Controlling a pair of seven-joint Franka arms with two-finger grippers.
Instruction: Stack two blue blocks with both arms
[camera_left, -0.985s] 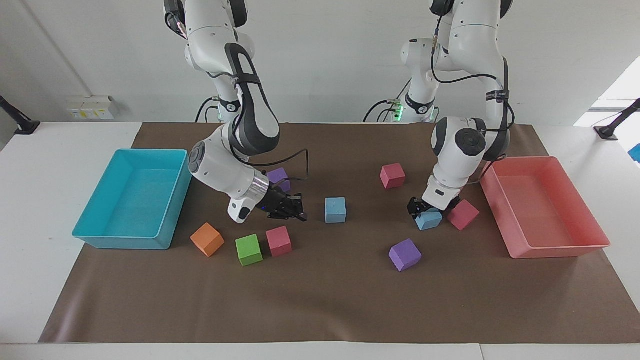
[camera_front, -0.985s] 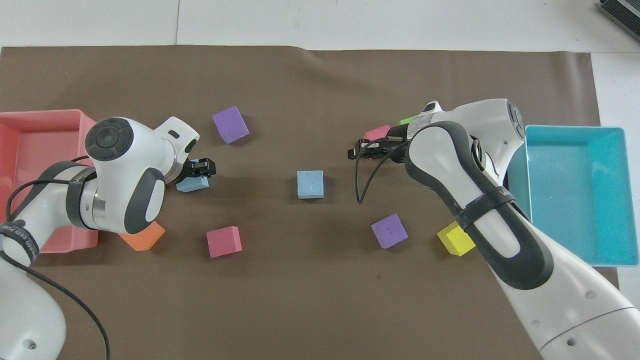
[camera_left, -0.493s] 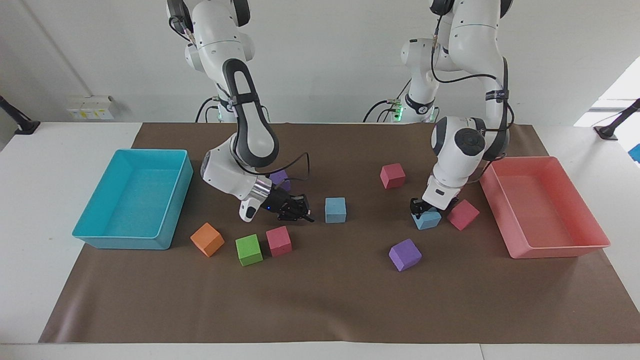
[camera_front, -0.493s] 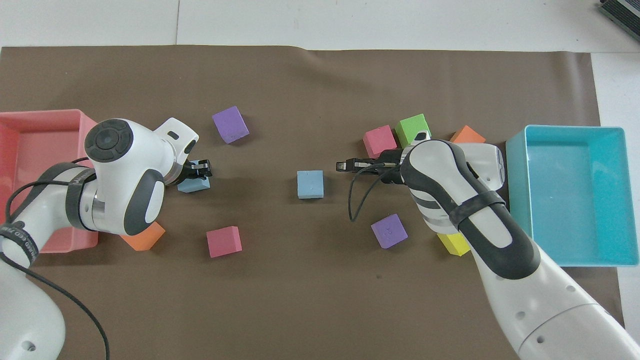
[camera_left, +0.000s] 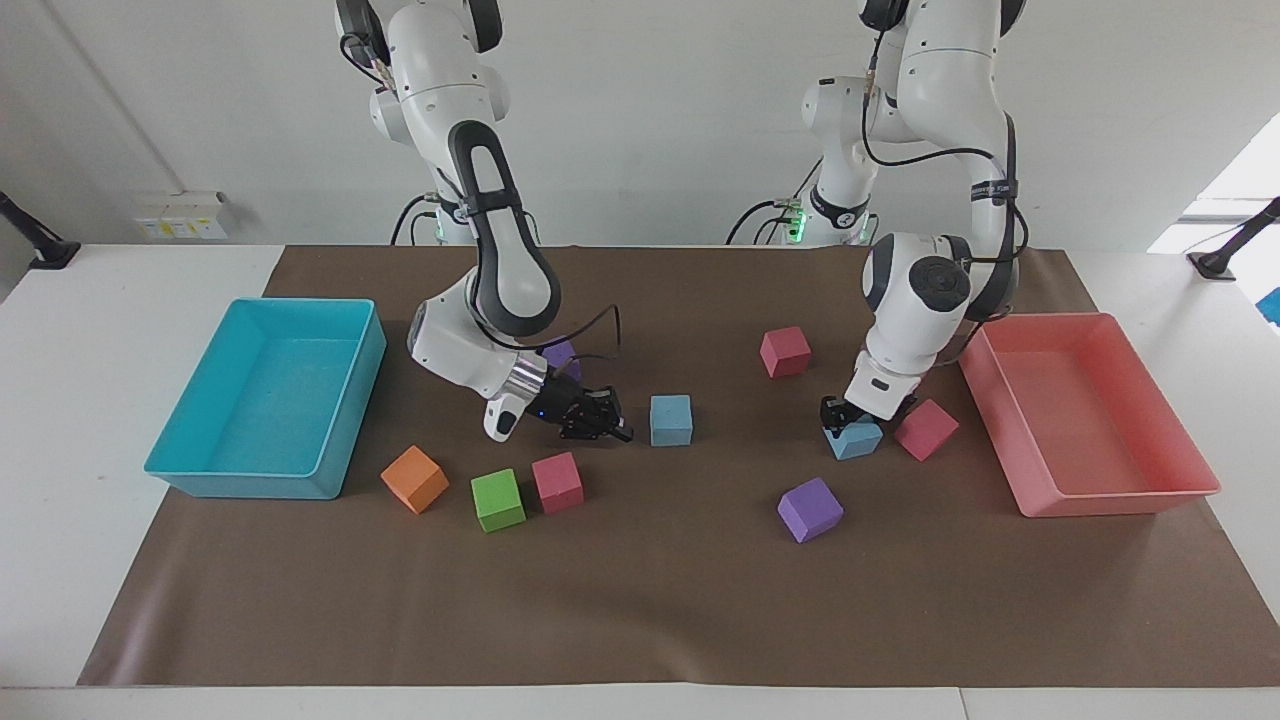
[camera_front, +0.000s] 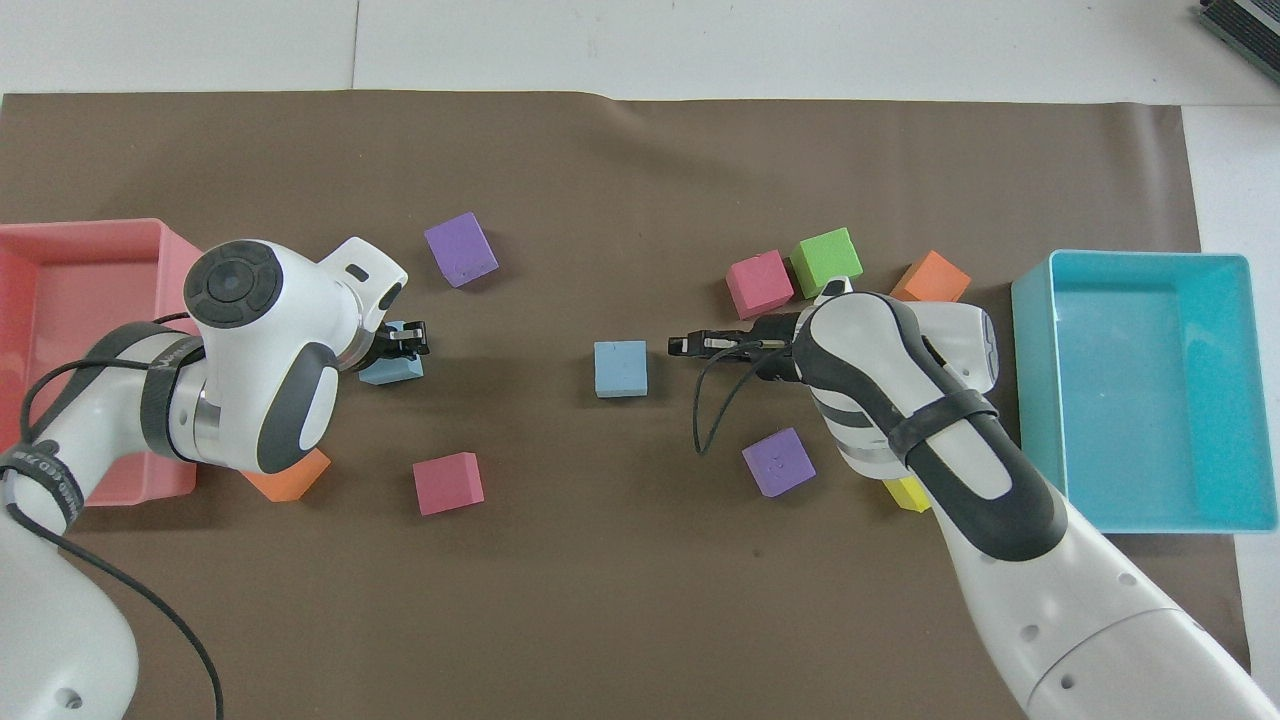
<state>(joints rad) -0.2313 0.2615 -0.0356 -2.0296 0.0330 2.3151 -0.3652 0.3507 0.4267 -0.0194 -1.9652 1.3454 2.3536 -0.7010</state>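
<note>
1. The left claw (camera_left: 850, 418) is pinching one of the two blue blocks (camera_left: 857, 439) from above, toward the left arm's end of the bench (camera_left: 640, 600); the block is sitting on the brown mat, or barely off it, just beside a pink cube (camera_left: 926, 429) and near the pink tray (camera_left: 1085, 500).
2. The other blue block (camera_left: 671, 420) is resting alone at the middle of the mat, apart from every other cube.
3. The right claw (camera_left: 612, 430) is hanging low just beside that middle block, on the side toward the right arm's end, with its fingertips pressed together on nothing and pointing at the block.
4. The relation that is deciding the next move: the middle block is lying well apart from the held block, straight along the bench toward the right arm's end, so the left arm probably needs to lift and carry its block that way.
5. The right claw is the nearer one to the base block, and probably needs to avoid nudging it.
</note>
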